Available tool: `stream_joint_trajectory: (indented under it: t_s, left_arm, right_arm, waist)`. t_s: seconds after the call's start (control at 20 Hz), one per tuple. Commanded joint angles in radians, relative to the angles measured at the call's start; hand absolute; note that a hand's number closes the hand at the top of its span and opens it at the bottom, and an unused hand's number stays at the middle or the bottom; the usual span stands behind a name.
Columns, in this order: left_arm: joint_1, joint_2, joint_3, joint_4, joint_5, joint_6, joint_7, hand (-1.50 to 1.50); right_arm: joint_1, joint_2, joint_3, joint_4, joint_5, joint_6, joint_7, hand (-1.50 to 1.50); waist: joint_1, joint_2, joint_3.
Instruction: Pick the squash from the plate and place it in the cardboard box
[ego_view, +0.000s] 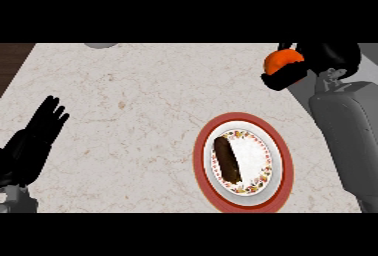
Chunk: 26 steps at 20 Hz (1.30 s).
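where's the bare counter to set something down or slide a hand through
Widest bare patch: counter between the resting left hand and the plate. Crowded at right: right hand, curled round an orange thing, above the plate holding a dark oblong.

We are at a kitchen counter (133, 100): its top is pale, veined stone like marble. On it sits a dinner plate (255, 197) with a red rim and a flowered band. Left of the plate, at the counter's far corner, we see a strip of dark wood (11, 60).
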Motion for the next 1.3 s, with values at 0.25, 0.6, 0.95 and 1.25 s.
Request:
stream_joint_trajectory:
  t_s: [0.25,0.6,0.95,1.25]
  left_arm:
    - [0.054,-0.007,0.005,-0.06,0.02,-0.021,0.005,0.0]
    - [0.029,-0.007,-0.003,-0.028,0.002,-0.032,0.005,0.0]
    - [0.014,-0.033,-0.017,-0.001,-0.037,0.003,-0.004,0.0]
    - [-0.01,-0.015,-0.004,-0.034,-0.017,-0.011,0.033,0.0]
  right_arm:
    - [-0.045,-0.127,-0.159,-0.131,0.03,0.018,0.111,1.5]
    - [-0.126,-0.193,-0.229,0.066,0.061,-0.041,0.057,1.5]
    - [-0.055,-0.306,-0.298,0.196,0.04,-0.134,-0.153,1.5]
    - [-0.107,-0.27,-0.283,0.454,0.083,-0.296,-0.265,1.5]
  waist:
    - [0.007,0.003,0.001]
    - [0.015,0.007,0.001]
    - [0.011,0.008,0.001]
    - [0.02,0.01,0.001]
